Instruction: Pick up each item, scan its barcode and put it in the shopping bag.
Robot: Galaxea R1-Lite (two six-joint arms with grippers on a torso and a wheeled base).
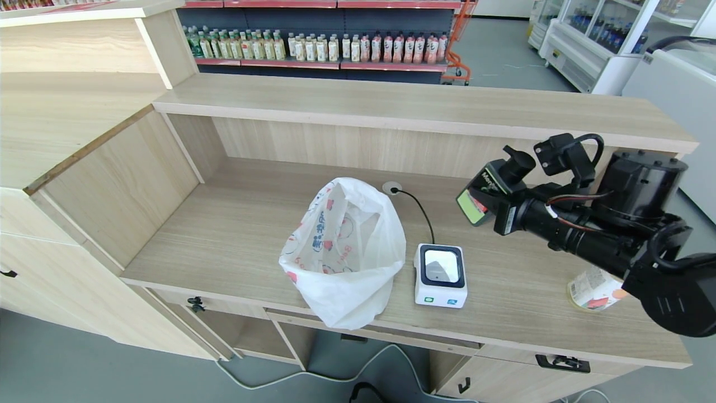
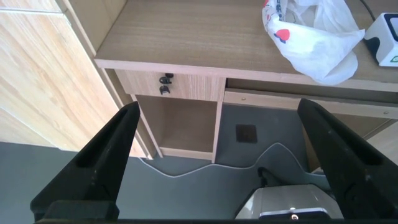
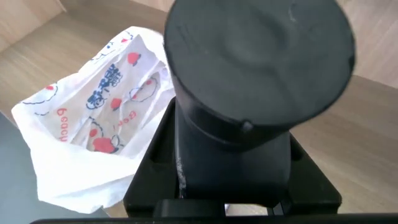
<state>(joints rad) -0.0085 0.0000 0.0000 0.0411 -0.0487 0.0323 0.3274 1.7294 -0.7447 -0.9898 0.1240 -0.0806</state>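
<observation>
The black bottle [image 1: 488, 187] with a wide dark cap and a green and red label is off the counter, held in the air to the right of the scanner and a little farther back. It is tilted, cap toward the counter's back wall and label end facing down toward the bag side. The right gripper [image 1: 506, 204] is clamped on its body; in the right wrist view the bottle's round cap [image 3: 258, 56] sits close to the camera, with the dark gripper parts hugging the body on both sides.

The scanner [image 1: 440, 274], a white box with a black-framed glass window facing up, sits on the wooden counter [image 1: 251, 235] near its front edge. A black cable [image 1: 419, 210] runs from it to a round grommet [image 1: 391, 187] farther back. Just beside the scanner, on the robot's left, stands the shopping bag [image 1: 341, 252], white plastic with red and blue print, its mouth open upward and its base hanging slightly over the front edge. From the right wrist camera the bag [image 3: 93, 137] lies to the left of and beyond the bottle.

A 2nd item, a pale container [image 1: 593, 288] with red and orange print, rests on the counter at the far right, partly covered by the right arm; I cannot tell whether it is upright.

The left gripper [image 2: 219, 106] is low in front of the counter, its 2 fingers [image 2: 106, 162] spread wide apart with nothing between them, facing a drawer with a small black lock [image 2: 166, 84] and the open cupboard space beneath. The bag [image 2: 311, 37] and a corner of the scanner [image 2: 385, 37] show above on the counter edge.
</observation>
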